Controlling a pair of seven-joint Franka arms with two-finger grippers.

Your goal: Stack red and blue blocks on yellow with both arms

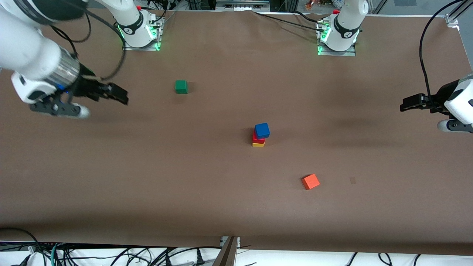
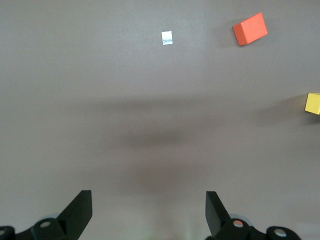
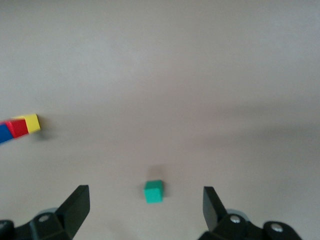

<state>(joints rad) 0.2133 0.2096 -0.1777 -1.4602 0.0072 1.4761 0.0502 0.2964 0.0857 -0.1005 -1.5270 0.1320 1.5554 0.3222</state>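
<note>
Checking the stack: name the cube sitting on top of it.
The blue cube. It tops the stack, resting on the red cube, which sits on the yellow cube.

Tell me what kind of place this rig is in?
Probably a robotics lab bench: the brown-covered table has two arm bases bolted along one edge, loose cables hang off the edge nearest the front camera, and only coloured cubes like the green cube sit on it.

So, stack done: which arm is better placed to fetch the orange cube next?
Left, probably: the orange-red cube lies toward the left arm's end, where the open left tool hangs; the open right tool hangs over the right arm's end.
</note>
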